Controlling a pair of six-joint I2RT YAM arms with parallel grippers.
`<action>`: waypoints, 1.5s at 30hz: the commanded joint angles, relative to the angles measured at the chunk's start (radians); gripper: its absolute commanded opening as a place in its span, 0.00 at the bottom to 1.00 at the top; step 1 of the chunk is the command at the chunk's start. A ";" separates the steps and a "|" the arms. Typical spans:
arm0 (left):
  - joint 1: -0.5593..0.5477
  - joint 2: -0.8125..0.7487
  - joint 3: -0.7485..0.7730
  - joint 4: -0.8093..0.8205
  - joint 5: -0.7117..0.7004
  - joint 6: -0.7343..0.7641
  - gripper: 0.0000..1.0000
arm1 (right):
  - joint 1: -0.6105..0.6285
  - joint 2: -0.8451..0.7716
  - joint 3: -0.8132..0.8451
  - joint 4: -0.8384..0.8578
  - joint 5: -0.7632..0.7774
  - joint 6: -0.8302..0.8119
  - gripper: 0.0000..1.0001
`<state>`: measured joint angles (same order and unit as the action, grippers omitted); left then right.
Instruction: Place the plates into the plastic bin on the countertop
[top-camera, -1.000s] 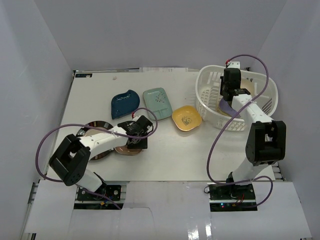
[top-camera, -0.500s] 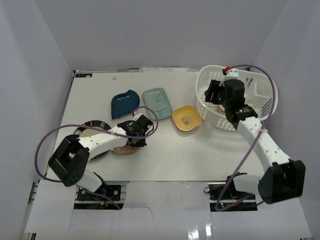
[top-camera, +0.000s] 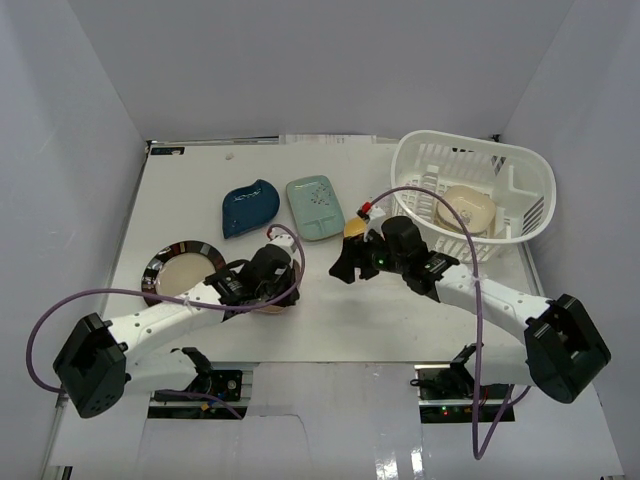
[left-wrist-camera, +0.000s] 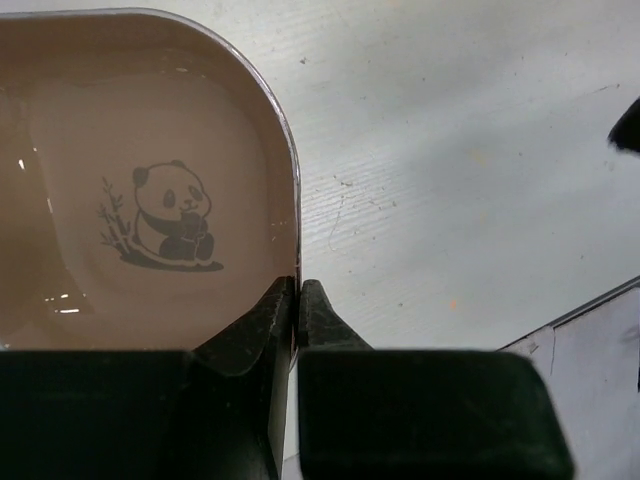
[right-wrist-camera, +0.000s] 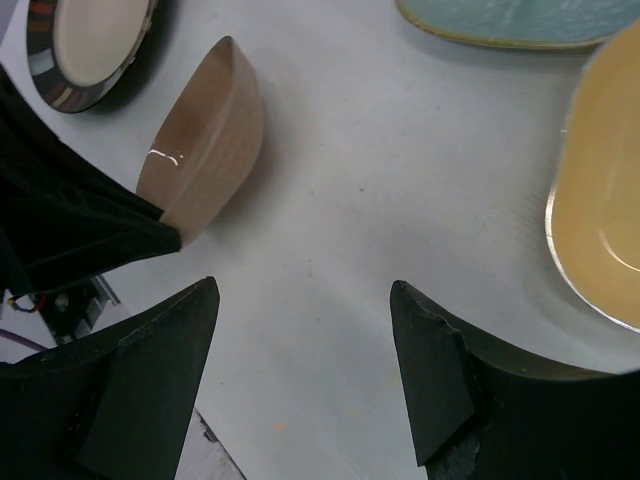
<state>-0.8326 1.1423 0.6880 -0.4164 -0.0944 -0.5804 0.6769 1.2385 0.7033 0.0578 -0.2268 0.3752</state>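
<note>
A pink-tan plate with a panda print is gripped at its rim by my left gripper, which is shut on it; in the top view that plate sits under the gripper near the countertop's front. It looks tilted in the right wrist view. My right gripper hangs open over bare countertop, with nothing between its fingers, just left of the yellow plate. The white plastic bin at the back right holds a cream plate.
A round dark-rimmed plate lies left of the left gripper. A teal leaf plate and a pale green rectangular plate lie at mid-table. The right arm stretches across the front right. White walls enclose the countertop.
My right gripper left the bin, swung down to mid-table and opened; the lavender plate it held is gone from it. My left gripper shut on the pink-tan plate's rim.
</note>
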 joint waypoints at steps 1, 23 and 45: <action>-0.025 0.020 -0.031 0.073 0.070 0.013 0.00 | 0.045 0.045 -0.004 0.146 -0.043 0.054 0.75; -0.091 0.079 -0.099 0.188 0.079 0.021 0.00 | 0.165 0.311 -0.019 0.416 0.063 0.249 0.61; -0.092 0.080 -0.120 0.238 0.116 -0.016 0.00 | 0.165 0.386 -0.038 0.571 0.182 0.332 0.40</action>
<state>-0.9188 1.2495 0.5953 -0.1612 -0.0368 -0.5514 0.8383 1.6260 0.6327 0.5621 -0.0917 0.6876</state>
